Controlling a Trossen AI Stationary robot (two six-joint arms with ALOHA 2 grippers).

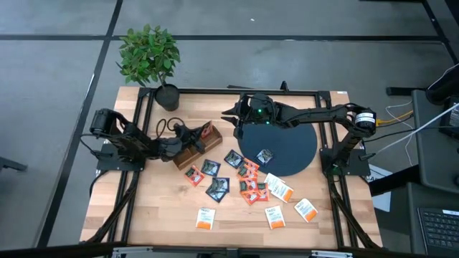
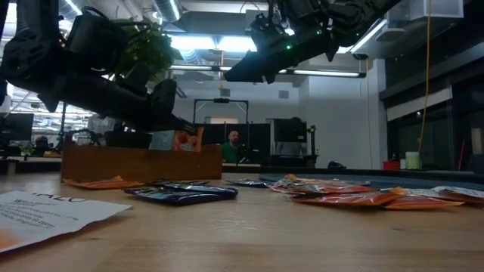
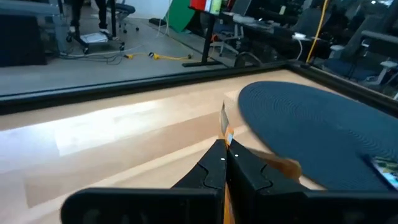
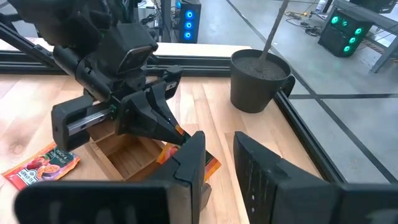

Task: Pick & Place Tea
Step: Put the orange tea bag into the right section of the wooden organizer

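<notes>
High view shows the left end effector (image 1: 203,134) closed on a red-orange sachet (image 1: 208,131) over the wooden box (image 1: 192,150), half hidden, while the right end effector (image 1: 231,113) hovers open nearby.

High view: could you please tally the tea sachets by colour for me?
Dark blue-black sachets: 5
White sachets with orange band: 5
Red-orange sachets: at least 5, one in the left gripper; their cluster overlaps
Total: at least 15
</notes>
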